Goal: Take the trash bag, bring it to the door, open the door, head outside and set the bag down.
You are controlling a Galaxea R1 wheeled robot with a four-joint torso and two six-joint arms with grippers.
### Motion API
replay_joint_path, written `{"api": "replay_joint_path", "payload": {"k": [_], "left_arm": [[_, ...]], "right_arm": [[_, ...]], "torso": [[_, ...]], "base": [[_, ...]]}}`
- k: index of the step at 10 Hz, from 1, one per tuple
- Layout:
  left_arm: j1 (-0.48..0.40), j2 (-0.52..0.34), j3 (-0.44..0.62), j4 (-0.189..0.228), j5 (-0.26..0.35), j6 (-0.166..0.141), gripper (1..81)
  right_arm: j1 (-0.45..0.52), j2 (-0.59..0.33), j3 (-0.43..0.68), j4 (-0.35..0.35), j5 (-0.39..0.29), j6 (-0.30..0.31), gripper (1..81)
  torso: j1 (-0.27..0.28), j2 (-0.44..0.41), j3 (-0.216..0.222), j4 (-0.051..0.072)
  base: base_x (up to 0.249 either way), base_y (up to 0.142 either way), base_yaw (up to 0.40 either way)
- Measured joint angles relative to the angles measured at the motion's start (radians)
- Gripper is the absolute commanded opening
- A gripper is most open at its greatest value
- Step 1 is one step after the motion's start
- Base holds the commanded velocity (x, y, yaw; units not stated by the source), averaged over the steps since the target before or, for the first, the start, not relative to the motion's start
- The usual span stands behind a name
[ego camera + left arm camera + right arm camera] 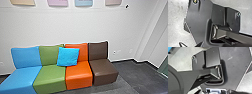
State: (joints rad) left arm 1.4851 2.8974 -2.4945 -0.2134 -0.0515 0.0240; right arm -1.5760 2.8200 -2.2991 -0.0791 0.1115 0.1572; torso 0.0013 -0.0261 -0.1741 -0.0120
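Bright, diffuse light, soft sheen on orange seat [78,72]

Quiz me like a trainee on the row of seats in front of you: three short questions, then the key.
1. Multiple choice: the square, bright-blue fabric cushion leans on which smooth, padded, leather-look seats? A) blue and green; B) green seat and orange seat; C) orange and brown.
2. True or false: in the head view, the dark-brown padded seat is rightmost in the row.
3. Fill in: the leftmost seat is ____.
Key: B; true; blue.
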Motion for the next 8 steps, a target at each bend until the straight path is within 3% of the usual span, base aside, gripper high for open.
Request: {"api": "replay_joint_path", "payload": {"k": [2,5,6,8], "left_arm": [[0.000,-0.024,0.017,0.000,0.003,0.000,81.1],[-0.010,-0.108,0.146,0.000,0.003,0.000,81.1],[-0.018,-0.177,0.243,-0.001,0.003,0.000,81.1],[-0.019,-0.289,0.327,-0.003,0.003,0.000,81.1]], "right_arm": [[0.000,-0.018,0.035,0.000,-0.002,0.000,81.1],[0.000,-0.083,0.156,0.000,-0.004,0.001,81.1],[0.003,-0.124,0.214,0.000,-0.009,0.001,81.1],[0.019,-0.206,0.330,0.000,-0.043,0.005,81.1]], "torso": [[0.000,0.000,0.000,0.000],[0.000,0.000,0.000,0.000],[0.000,0.000,0.000,0.000],[0.014,-0.023,-0.011,0.000]], "base": [[0.000,0.000,0.000],[0.000,0.000,0.000],[0.000,0.000,0.000],[0.000,0.000,0.000]]}}
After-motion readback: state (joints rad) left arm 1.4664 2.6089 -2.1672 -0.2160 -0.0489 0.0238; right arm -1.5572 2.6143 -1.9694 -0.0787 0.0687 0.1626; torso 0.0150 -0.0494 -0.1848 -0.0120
